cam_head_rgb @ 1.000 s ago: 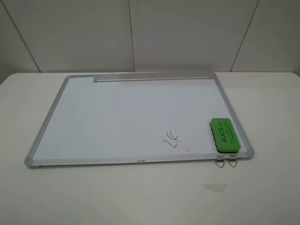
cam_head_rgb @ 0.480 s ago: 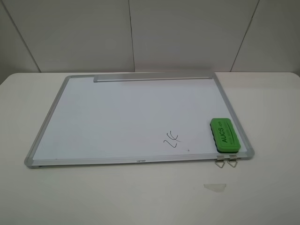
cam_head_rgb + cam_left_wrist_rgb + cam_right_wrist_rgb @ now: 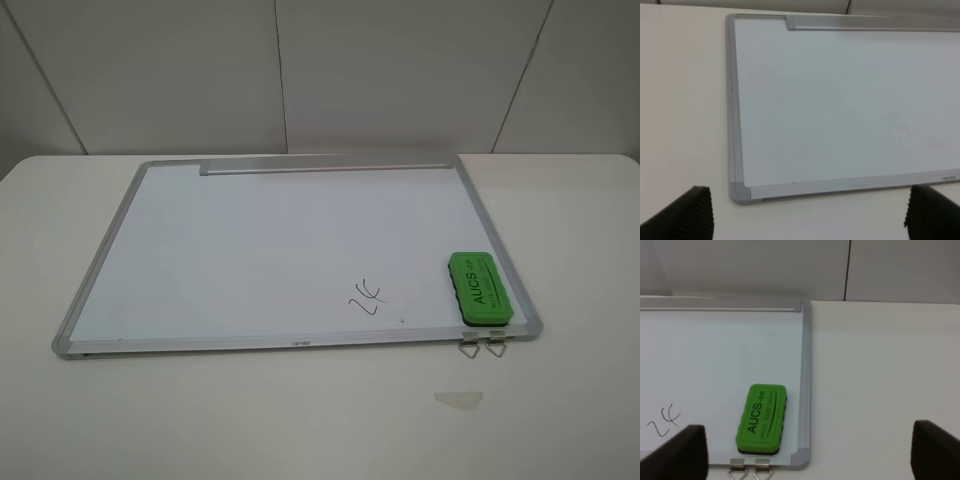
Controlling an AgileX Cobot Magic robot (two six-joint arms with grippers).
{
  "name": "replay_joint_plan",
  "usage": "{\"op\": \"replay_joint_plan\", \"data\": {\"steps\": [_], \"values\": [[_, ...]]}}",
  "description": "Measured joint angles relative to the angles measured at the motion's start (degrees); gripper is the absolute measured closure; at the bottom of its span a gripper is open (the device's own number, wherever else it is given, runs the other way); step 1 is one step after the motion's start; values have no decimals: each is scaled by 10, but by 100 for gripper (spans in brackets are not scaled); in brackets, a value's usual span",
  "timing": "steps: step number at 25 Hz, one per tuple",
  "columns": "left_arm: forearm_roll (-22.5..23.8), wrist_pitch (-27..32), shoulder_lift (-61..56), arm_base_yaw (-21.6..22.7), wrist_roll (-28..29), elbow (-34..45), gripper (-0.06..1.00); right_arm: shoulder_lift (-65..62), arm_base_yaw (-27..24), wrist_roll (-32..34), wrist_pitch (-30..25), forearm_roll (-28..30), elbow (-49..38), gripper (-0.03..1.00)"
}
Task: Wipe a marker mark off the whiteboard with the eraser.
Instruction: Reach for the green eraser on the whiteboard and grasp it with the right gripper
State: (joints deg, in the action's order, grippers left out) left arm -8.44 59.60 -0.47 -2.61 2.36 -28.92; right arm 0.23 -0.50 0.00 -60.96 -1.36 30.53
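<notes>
Whiteboard [image 3: 250, 240] lies flat on the surface [image 3: 300, 420], tray strip [image 3: 325, 166] along its far edge. Neither arm shows in the high view.

Eraser [image 3: 483, 288] rests on the board in the near right corner, just beside the right frame. Lettering faces up and the dark pad down, so I judge a grasp from above would leave it ready to wipe.

Marker mark [image 3: 366, 296] is intact, left of the eraser and apart from it, near the board's near edge.

Right gripper [image 3: 807, 455] is released, jaws wide and holding nothing. It faces the eraser, probably spread to straddle the narrow sides.

Left gripper [image 3: 810, 220] is likewise released and empty, looking over the board's near left corner, clear of the work.

Step in hand: approach and pick up the eraser; no wiping has begun.
</notes>
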Motion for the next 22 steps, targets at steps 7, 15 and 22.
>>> {"op": "replay_joint_plan", "data": {"steps": [7,15,22], "values": [[0,0,0,0,0,0,16,152,0,0,-40,-88,58,16],[0,0,0,0,0,0,16,406,0,-11,-53,-157,118,16],[0,0,0,0,0,0,16,590,21,-34,-23,-160,161,16]]}}
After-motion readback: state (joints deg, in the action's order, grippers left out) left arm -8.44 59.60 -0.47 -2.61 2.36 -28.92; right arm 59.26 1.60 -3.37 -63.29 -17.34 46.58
